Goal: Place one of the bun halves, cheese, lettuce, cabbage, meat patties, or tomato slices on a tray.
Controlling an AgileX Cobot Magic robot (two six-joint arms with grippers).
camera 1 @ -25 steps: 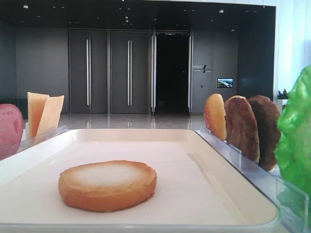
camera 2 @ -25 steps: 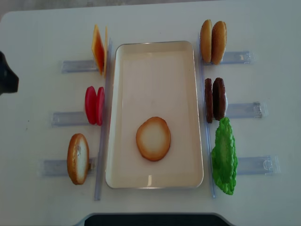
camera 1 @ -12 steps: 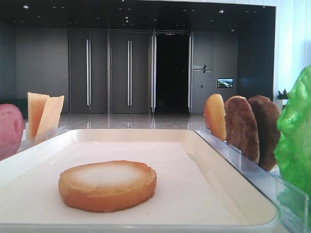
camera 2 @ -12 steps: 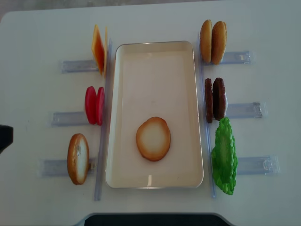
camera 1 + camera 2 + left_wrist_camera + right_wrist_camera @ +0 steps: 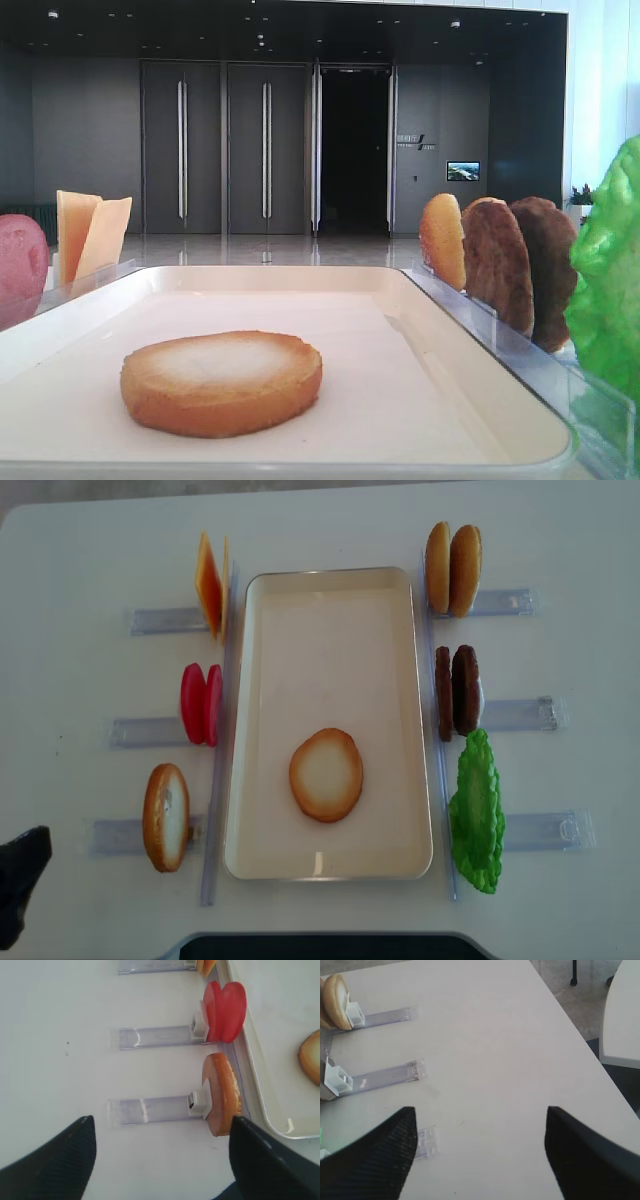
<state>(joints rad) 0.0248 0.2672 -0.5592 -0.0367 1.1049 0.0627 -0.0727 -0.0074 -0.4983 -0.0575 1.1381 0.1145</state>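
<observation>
From the low front view we see the tray (image 5: 400,290) holding one bun half (image 5: 221,382) lying flat.

At the right wrist, our right hand (image 5: 480,1152) is spread wide, empty, above bare worktop (image 5: 485,1050).

At the left wrist, our left hand (image 5: 161,1157) gapes empty near an upright bun (image 5: 221,1092) and tomato slices (image 5: 226,1012).

Overhead, cheese (image 5: 209,584), meat patties (image 5: 457,691) and lettuce (image 5: 478,812) flank the tray.

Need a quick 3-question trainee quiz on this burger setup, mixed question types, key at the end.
1. True or false: a bun half lies flat on the tray.
2. Which stands just left of the tray's middle? A) lettuce B) tomato slices C) meat patties
3. Fill in: the left gripper holds ____.

Key: 1 true; 2 B; 3 nothing, jaws open.
</observation>
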